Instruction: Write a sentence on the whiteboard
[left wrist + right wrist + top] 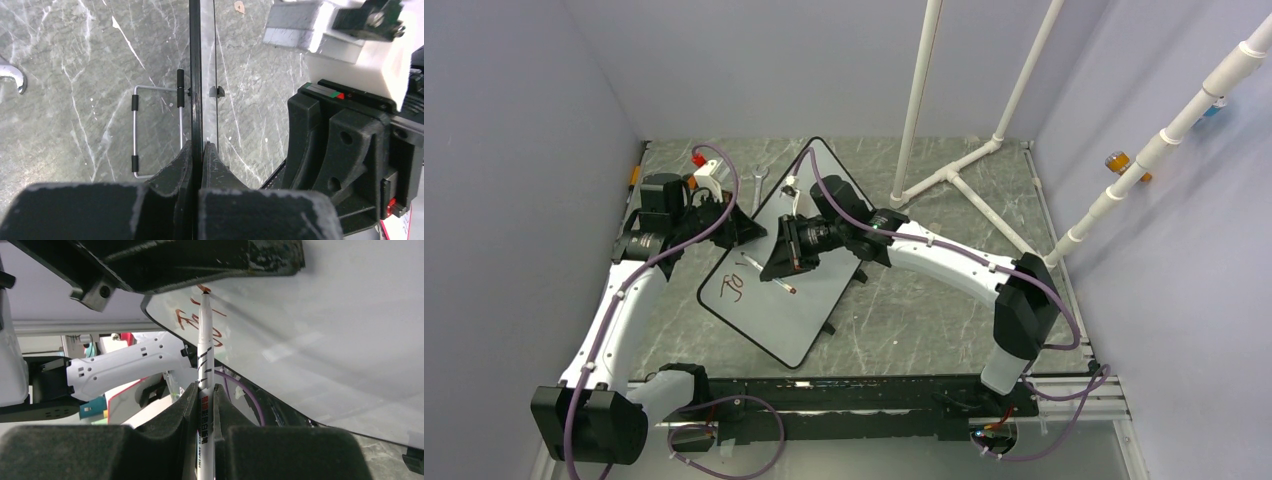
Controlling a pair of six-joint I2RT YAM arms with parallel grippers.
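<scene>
Two clamps made: left gripper on far-left edge of whiteboard, right gripper on marker; whiteboard askew mid-table, sentence barely begun; strokes could be skewed if marker slips.

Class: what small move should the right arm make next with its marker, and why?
Probably drag the marker tip across bare whiteboard beside the letters: few strokes are written, the tip sits at the surface, and the left fingers clamp the edge.

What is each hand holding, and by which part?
Left hand: flat white whiteboard, at its dark rim; right hand: slim white marker, by its barrel.
</scene>
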